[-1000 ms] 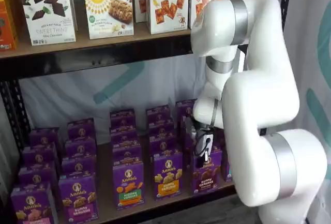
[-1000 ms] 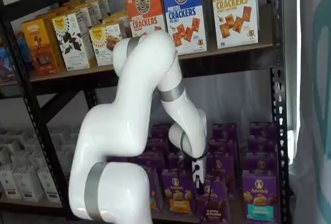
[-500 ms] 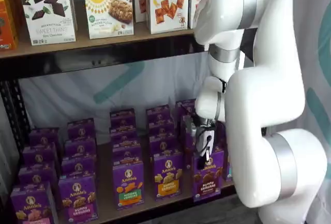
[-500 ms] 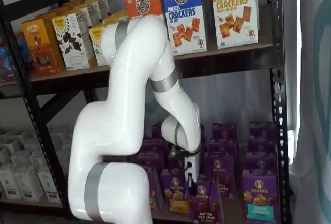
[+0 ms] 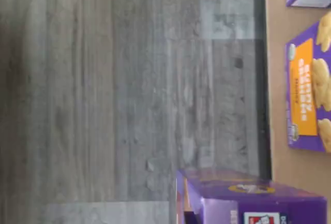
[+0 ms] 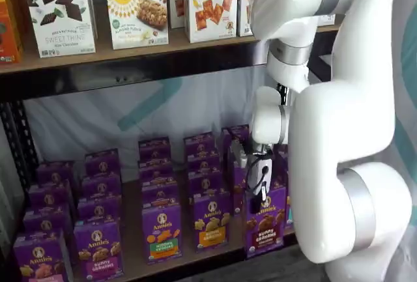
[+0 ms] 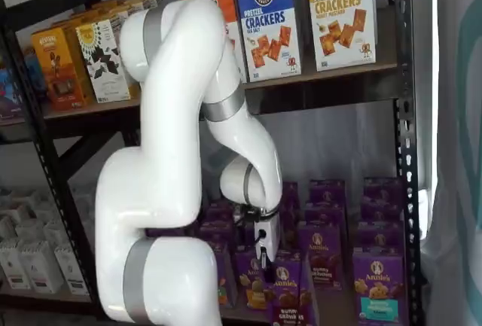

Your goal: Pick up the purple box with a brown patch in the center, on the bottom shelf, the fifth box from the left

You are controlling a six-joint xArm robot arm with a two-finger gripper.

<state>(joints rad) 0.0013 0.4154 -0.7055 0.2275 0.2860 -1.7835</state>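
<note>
The purple box (image 6: 264, 225) with dark brown crackers on its front hangs under my gripper (image 6: 259, 198), whose black fingers are shut on its top. In both shelf views it stands forward of its row, at the front edge of the bottom shelf (image 6: 132, 259). From the other side the purple box (image 7: 285, 296) shows out past the neighbouring cartons, below the gripper (image 7: 265, 257). The wrist view shows the box's purple top (image 5: 251, 197) over the grey floor, beside the shelf's black front rail.
Rows of purple Annie's cartons fill the bottom shelf, among them an orange-banded one (image 6: 210, 220) and one with orange crackers (image 6: 161, 231). A teal-banded carton (image 7: 379, 284) stands to the right. Cracker boxes (image 6: 212, 2) line the upper board. My white arm (image 6: 339, 132) stands before the rack's right side.
My gripper has drawn the purple box forward, out of its row towards the shelf's front edge. The arm's upper links have risen and swung outward.
</note>
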